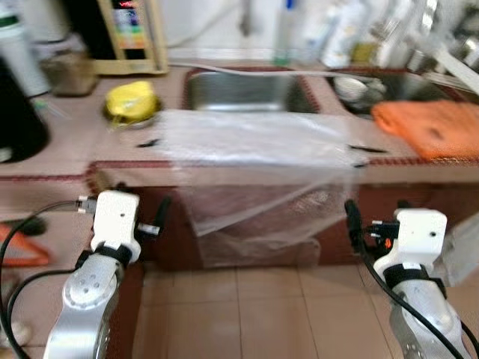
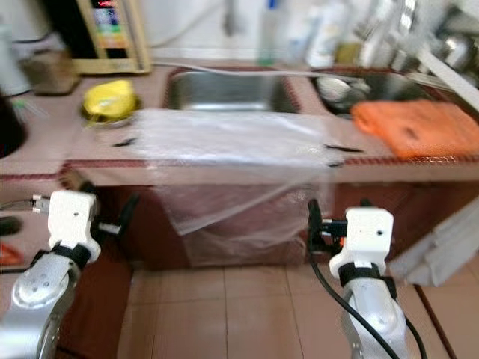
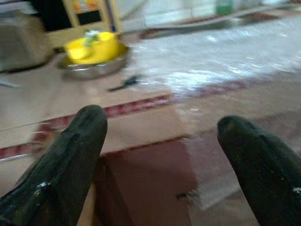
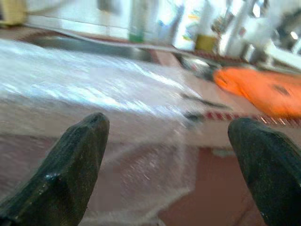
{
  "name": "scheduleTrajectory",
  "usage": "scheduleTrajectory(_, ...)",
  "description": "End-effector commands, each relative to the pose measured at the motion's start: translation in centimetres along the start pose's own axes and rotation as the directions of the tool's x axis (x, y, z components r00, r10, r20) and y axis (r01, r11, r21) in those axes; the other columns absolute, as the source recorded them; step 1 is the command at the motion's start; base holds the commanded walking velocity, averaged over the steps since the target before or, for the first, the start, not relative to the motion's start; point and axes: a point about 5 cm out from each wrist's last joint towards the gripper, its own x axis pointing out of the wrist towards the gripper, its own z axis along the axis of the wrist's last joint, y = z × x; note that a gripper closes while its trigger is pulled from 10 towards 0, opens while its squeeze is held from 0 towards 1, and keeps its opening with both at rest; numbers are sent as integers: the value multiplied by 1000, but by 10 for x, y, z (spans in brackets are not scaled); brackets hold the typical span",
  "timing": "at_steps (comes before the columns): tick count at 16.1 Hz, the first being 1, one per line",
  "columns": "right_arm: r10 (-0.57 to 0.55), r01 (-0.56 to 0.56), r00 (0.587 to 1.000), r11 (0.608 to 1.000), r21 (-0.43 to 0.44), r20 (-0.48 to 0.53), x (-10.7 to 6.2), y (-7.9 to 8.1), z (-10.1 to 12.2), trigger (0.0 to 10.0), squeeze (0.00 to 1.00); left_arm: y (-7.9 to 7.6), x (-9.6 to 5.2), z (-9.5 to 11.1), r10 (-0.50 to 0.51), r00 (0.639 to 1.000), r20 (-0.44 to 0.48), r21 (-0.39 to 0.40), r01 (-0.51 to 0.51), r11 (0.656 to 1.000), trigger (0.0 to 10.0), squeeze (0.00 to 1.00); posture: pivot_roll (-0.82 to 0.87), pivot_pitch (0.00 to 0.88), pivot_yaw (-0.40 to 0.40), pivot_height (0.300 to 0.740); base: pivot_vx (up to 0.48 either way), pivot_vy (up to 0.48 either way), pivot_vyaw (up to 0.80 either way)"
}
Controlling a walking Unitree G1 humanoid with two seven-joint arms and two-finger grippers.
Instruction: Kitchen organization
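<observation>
A clear plastic sheet [image 1: 254, 146] lies across the brown counter [image 1: 67, 149] in front of the steel sink [image 1: 239, 91] and hangs down over the counter's front. A yellow object in a metal bowl [image 1: 131, 103] sits left of the sink. An orange cloth [image 1: 434, 127] lies on the counter at the right. My left gripper [image 3: 160, 155] is open, held low before the counter's left part. My right gripper [image 4: 169, 160] is open too, below the counter edge near the sheet's right side. Neither touches anything.
A second sink basin [image 1: 374, 90] with dishes sits behind the orange cloth. Bottles [image 1: 337, 30] stand along the back wall. A wooden-framed appliance [image 1: 131, 34] and a dark vessel [image 1: 19, 112] are at the left. Tiled floor [image 1: 254, 314] lies below.
</observation>
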Motion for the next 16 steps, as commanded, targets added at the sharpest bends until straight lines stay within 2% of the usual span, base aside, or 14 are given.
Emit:
scheduleTrajectory(1, -4, 4, 1000, 1000, -13, 14, 3, -1, 3, 10000, 0, -3, 2, 2, 5, 1000, 11, -11, -5, 1000, 10000, 0, -8, 45, -44, 740, 0, 0, 744)
scheduleTrajectory(4, 3, -3, 1000, 1000, -19, 20, 6, -3, 5, 10000, 0, -7, 6, 1, 0, 1000, 12, -31, 0, 1000, 10000, 0, -18, 39, -50, 740, 0, 0, 392)
scheduleTrajectory(7, -2, 3, 1000, 1000, -22, 21, 7, -5, 6, 10000, 0, -13, 11, 1, -8, 1000, 15, -48, 8, 999, 10000, 0, -25, 33, -50, 740, 0, -472, 0)
scheduleTrajectory(13, 1, -1, 1000, 1000, -18, 22, 6, -1, 6, 10000, 0, -13, 12, -6, -22, 1000, 0, -50, 22, 998, 10000, 0, -25, 34, -44, 740, 0, -476, 0)
scheduleTrajectory(16, 6, -6, 1000, 1000, -12, 28, 7, -1, 8, 10000, 0, -12, 13, -8, 0, 1000, -5, -44, -1, 999, 10000, 0, -27, 38, -43, 740, 0, 0, 0)
